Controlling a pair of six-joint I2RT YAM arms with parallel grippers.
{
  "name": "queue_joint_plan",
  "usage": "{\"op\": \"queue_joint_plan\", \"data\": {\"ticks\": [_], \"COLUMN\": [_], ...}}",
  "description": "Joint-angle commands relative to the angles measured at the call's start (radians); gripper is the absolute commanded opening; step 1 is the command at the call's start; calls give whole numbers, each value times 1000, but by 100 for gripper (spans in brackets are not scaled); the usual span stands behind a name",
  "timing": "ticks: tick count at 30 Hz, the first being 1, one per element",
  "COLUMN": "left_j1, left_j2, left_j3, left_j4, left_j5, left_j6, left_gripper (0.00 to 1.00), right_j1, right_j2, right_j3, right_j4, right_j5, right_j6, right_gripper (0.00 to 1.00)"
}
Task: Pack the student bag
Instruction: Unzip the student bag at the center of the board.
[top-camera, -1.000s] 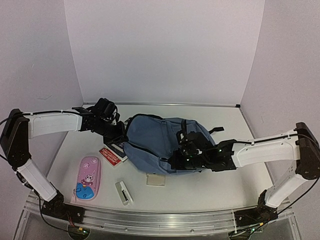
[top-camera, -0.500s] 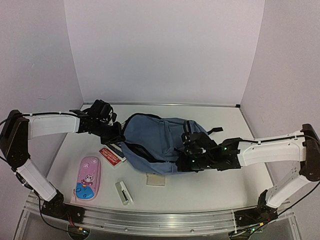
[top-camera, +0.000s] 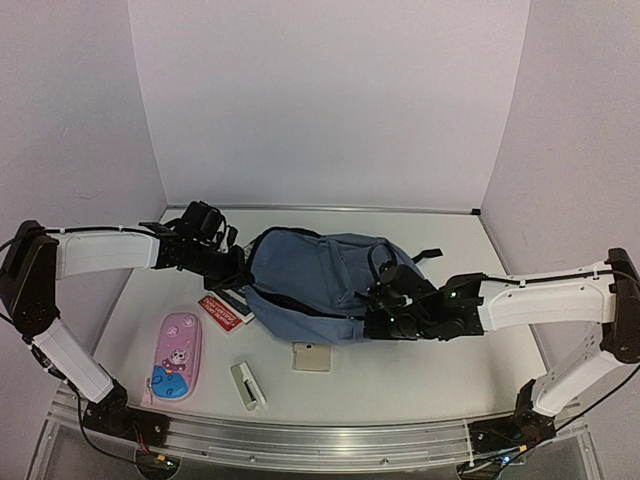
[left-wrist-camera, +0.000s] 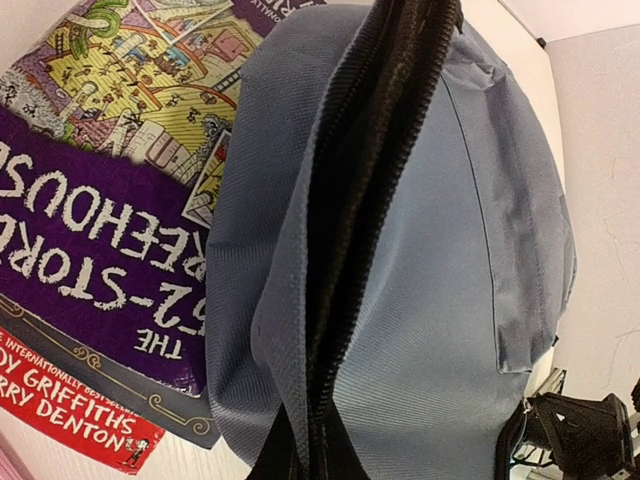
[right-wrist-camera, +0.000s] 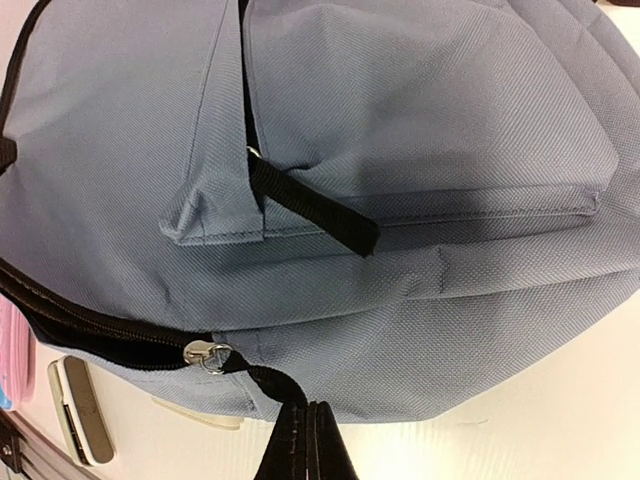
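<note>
The student bag (top-camera: 320, 285) is a slate-blue backpack lying flat mid-table, its black zip partly open. My left gripper (top-camera: 237, 270) is shut on the bag's left end. In the left wrist view the zip edge (left-wrist-camera: 330, 300) runs down into my pinched jaws (left-wrist-camera: 312, 455). My right gripper (top-camera: 385, 308) is at the bag's near right side. In the right wrist view it (right-wrist-camera: 315, 445) is shut on the black zip pull strap (right-wrist-camera: 268, 382), which hangs from the silver slider (right-wrist-camera: 208, 355). The front pocket (right-wrist-camera: 430, 120) faces up.
A purple and red book (top-camera: 222, 308) lies partly under the bag's left end and shows in the left wrist view (left-wrist-camera: 90, 230). A pink pencil case (top-camera: 177, 355), a small white device (top-camera: 248, 385) and a beige square card (top-camera: 311, 357) lie near the front.
</note>
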Motion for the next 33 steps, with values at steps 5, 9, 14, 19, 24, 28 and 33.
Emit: {"op": "queue_joint_plan", "data": {"ticks": [5,9,14,19,24,28,33], "left_j1": [-86,-137,-143,-103,-50,-49,-50], "left_j2": [-11,1,-79,-167,-180,-166,-126], "left_j3": [3,16,3,-6,-41,-54,-38], "left_j4": [98,105,49,-37,6,89,93], "left_j5": [33,60,14,-32,36,96,124], "left_j6": [47,5,-39,-57,-93,-111,-76], "left_gripper": [1,17,47,59,57,58,64], "right_j1": [-9,-8,-7,-5,11,23,22], "right_j2": [-72,-114,-159,-75,65,170,233], "right_j3": [98,148,189,247,283,312,325], "right_j4": [-86,-77,-26,38,147,190,212], "right_j5": [18,-19,-73,-101,-142,-159,-180], "right_j6": [-133,-188,-252,-256,-214,-185,-170], "right_gripper": [12,44,64,67,68,68,69]}}
